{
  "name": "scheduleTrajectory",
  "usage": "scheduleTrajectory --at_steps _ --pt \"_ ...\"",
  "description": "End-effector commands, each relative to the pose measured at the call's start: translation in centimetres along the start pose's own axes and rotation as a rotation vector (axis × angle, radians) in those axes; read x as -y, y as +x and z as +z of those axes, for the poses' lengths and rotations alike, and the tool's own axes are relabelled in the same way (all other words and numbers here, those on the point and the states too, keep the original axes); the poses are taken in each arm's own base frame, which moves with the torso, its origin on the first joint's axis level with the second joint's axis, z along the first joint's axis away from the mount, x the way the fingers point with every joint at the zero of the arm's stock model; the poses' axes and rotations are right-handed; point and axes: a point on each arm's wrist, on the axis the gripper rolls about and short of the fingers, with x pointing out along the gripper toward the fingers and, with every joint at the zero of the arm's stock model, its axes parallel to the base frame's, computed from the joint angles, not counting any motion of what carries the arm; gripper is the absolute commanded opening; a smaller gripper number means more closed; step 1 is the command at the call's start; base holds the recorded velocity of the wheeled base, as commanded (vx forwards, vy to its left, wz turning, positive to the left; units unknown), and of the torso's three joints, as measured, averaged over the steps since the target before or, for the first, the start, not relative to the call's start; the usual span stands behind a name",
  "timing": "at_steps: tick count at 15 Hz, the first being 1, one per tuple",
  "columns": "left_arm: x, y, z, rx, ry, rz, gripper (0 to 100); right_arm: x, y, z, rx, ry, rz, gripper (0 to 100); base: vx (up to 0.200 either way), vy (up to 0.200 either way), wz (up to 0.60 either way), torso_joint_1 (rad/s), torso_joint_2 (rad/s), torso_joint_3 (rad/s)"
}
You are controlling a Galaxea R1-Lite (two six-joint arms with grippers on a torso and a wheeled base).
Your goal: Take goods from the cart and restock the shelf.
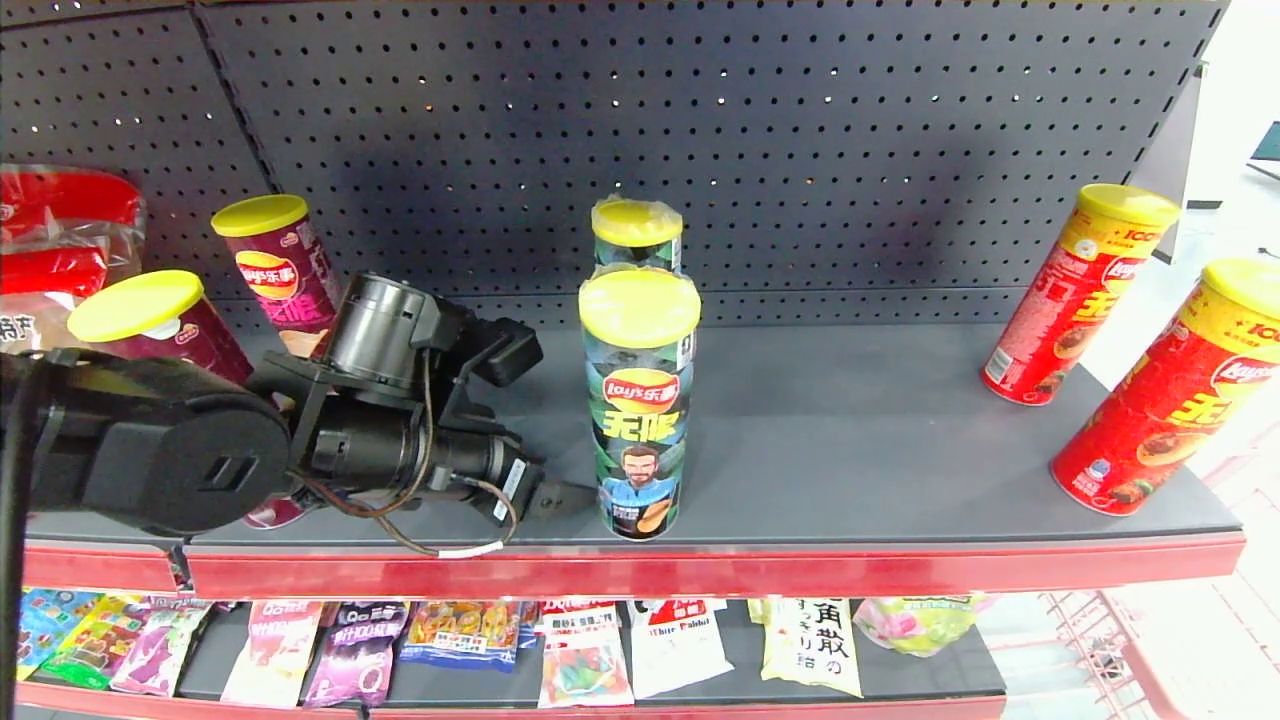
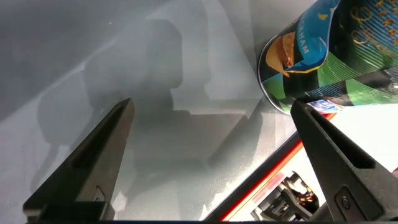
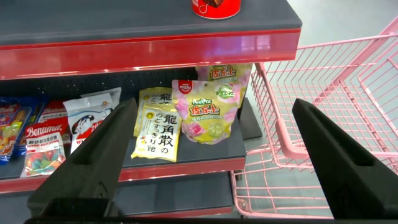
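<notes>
A green chip can [image 1: 640, 400] with a yellow lid stands upright near the front of the grey shelf [image 1: 850, 440], and a second green can [image 1: 637, 235] stands behind it. My left gripper [image 1: 560, 495] is low over the shelf just left of the front can. In the left wrist view this gripper [image 2: 211, 106] is open with nothing between its fingers, and the can's base [image 2: 311, 56] lies just beyond one fingertip. My right gripper [image 3: 214, 102] is open and empty in front of the lower shelf, beside the pink cart [image 3: 336, 124].
Two maroon cans [image 1: 280, 270] stand at the shelf's left behind my left arm, and two red cans [image 1: 1075, 290] at its right. Snack bags [image 3: 208, 106] line the lower shelf. A red-edged lip [image 1: 700, 570] runs along the shelf front.
</notes>
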Motion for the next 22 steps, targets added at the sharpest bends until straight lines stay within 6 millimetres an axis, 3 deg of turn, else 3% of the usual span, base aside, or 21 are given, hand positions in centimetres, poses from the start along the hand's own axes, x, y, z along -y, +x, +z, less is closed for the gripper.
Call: scheduleTrajectory --at_steps 1,8,10,12,14,16,18,20,22 --pt "0.0 -0.1 0.0 0.003 0.001 0.0 100 0.0 0.0 0.0 -0.002 -0.001 0.0 100 0.0 0.0 0.0 0.0 0.0 0.0" --pt "0.1 -0.3 0.0 0.004 0.004 0.001 100 0.0 0.0 0.0 -0.002 0.0 0.001 100 0.0 0.0 0.0 0.0 0.0 0.0" --pt "-0.3 -2.1 -0.5 0.023 -0.011 0.023 100 0.0 0.0 0.0 -0.002 0.0 0.001 100 0.0 0.0 0.0 0.0 0.0 0.0" --pt "-0.1 -6.5 -2.0 0.078 -0.023 0.064 100 0.0 0.0 0.0 -0.002 0.0 0.0 100 0.0 0.0 0.0 0.0 0.0 0.0" --pt "1.3 -12.1 -5.4 0.153 -0.024 0.103 100 0.0 0.0 0.0 -0.002 -0.001 0.001 100 0.0 0.0 0.0 0.0 0.0 0.0" --pt "3.6 -17.5 -10.5 0.227 -0.015 0.147 100 0.0 0.0 0.0 -0.002 -0.001 0.0 100 0.0 0.0 0.0 0.0 0.0 0.0" --pt "5.2 -21.4 -14.7 0.277 -0.061 0.311 100 0.0 0.0 0.0 -0.002 0.0 0.001 100 0.0 0.0 0.0 0.0 0.0 0.0" --pt "6.4 -23.8 -17.6 0.373 -0.207 0.458 100 0.0 0.0 0.0 -0.002 0.0 0.001 100 0.0 0.0 0.0 0.0 0.0 0.0" --pt "7.7 -23.9 -20.9 0.448 -0.303 0.579 100 0.0 0.0 0.0 -0.002 -0.001 0.0 100 0.0 0.0 0.0 0.0 0.0 0.0"
